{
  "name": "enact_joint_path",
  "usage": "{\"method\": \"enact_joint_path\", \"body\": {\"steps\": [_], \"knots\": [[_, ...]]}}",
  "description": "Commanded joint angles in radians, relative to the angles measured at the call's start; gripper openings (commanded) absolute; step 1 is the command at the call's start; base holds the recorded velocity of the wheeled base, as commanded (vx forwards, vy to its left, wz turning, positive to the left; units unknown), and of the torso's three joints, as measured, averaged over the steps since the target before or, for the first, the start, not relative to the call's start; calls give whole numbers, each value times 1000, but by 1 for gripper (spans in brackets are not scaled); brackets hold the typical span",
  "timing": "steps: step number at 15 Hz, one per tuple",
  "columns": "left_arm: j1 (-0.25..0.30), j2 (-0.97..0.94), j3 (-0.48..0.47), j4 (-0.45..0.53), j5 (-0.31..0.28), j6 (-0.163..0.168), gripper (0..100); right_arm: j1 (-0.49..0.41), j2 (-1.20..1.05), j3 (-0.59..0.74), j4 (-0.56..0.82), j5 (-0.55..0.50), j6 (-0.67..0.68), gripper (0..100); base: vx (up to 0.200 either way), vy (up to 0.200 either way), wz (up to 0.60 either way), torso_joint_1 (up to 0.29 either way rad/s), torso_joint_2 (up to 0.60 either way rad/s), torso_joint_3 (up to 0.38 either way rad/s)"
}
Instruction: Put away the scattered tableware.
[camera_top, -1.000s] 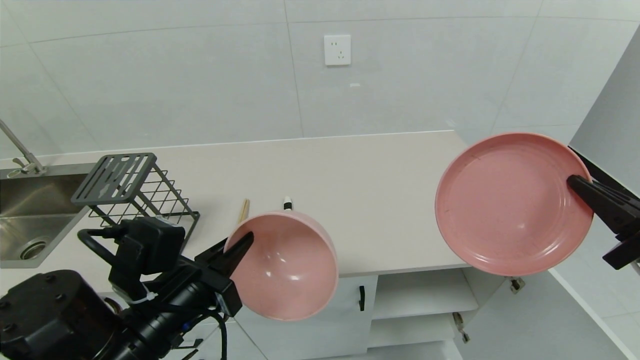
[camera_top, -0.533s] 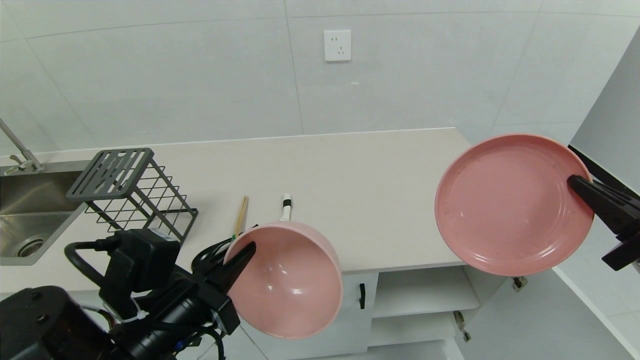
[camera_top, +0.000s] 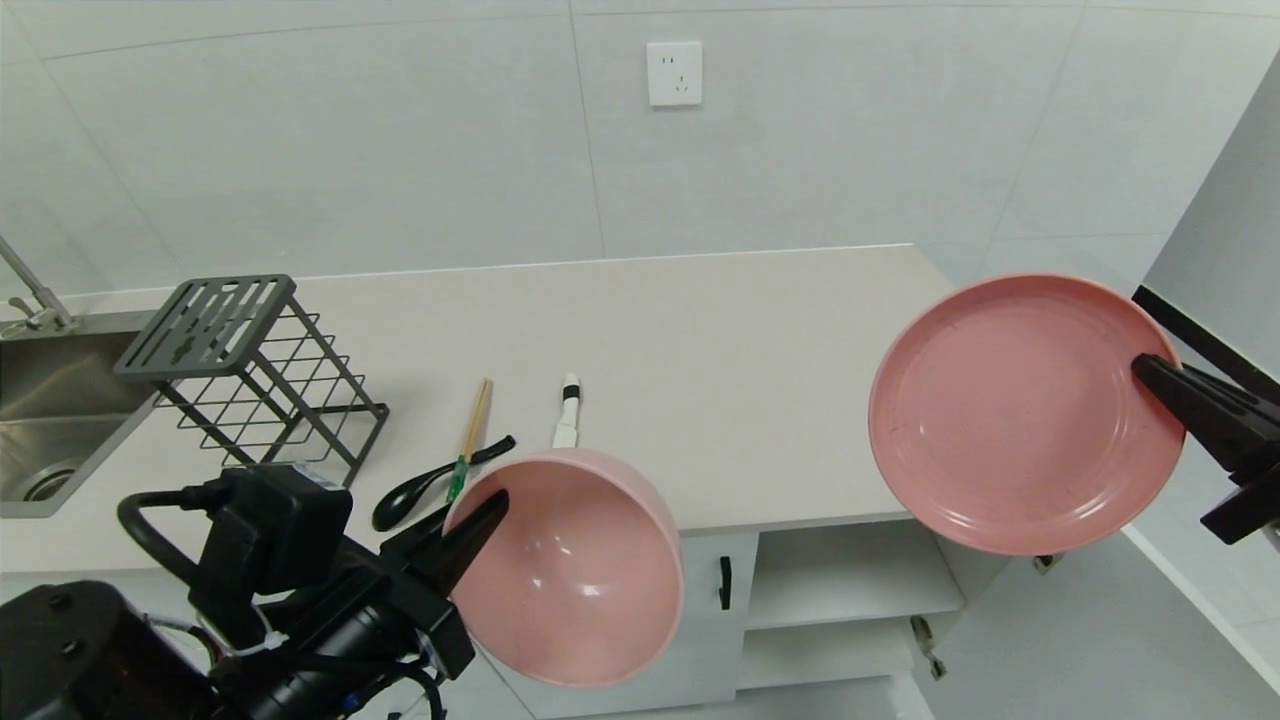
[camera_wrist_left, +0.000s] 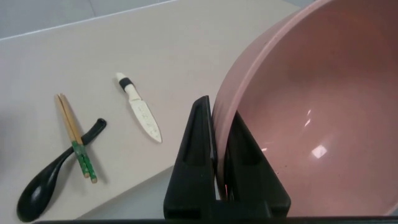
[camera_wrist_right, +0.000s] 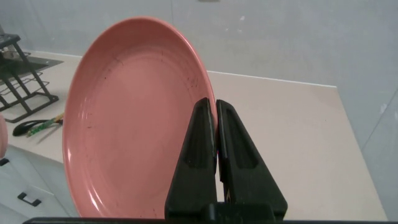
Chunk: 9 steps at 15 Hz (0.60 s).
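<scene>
My left gripper (camera_top: 480, 515) is shut on the rim of a pink bowl (camera_top: 580, 570), held tilted out past the counter's front edge; the same gripper (camera_wrist_left: 219, 134) and bowl (camera_wrist_left: 311, 118) fill the left wrist view. My right gripper (camera_top: 1160, 375) is shut on the rim of a pink plate (camera_top: 1020, 410), held on edge beyond the counter's right end, and the gripper (camera_wrist_right: 216, 134) pinches the plate (camera_wrist_right: 130, 124) in the right wrist view. On the counter lie a black spoon (camera_top: 420, 490), chopsticks (camera_top: 470, 435) and a small white knife (camera_top: 568, 415).
A black wire rack (camera_top: 240, 375) stands at the counter's left, beside a steel sink (camera_top: 50, 420) with a tap. The beige counter (camera_top: 720, 350) backs onto a tiled wall with a socket (camera_top: 673, 73). Open shelves (camera_top: 850, 590) and a cabinet door sit below the counter.
The whole head picture has shifted, so more of the counter's front shows, uncovering the spoon. Both grippers keep their hold; the bowl sits slightly lower in the picture.
</scene>
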Motion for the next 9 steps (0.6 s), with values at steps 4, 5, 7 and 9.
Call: {"method": "enact_joint_path", "body": {"steps": [4, 5, 7, 9], "knots": [[0, 1, 3, -1, 1, -4, 0, 2, 9, 3, 0, -1, 18, 0, 0, 0, 0, -246, 493, 244], [0, 1, 3, -1, 1, -4, 0, 2, 9, 3, 0, -1, 18, 0, 0, 0, 0, -276, 554, 266], [0, 3, 3, -1, 1, -6, 0, 2, 15, 4, -8, -1, 41, 0, 0, 0, 0, -288, 557, 273], [0, 5, 3, -1, 1, -7, 0, 2, 28, 10, -39, -2, 161, 0, 0, 0, 0, -278, 540, 266]]}}
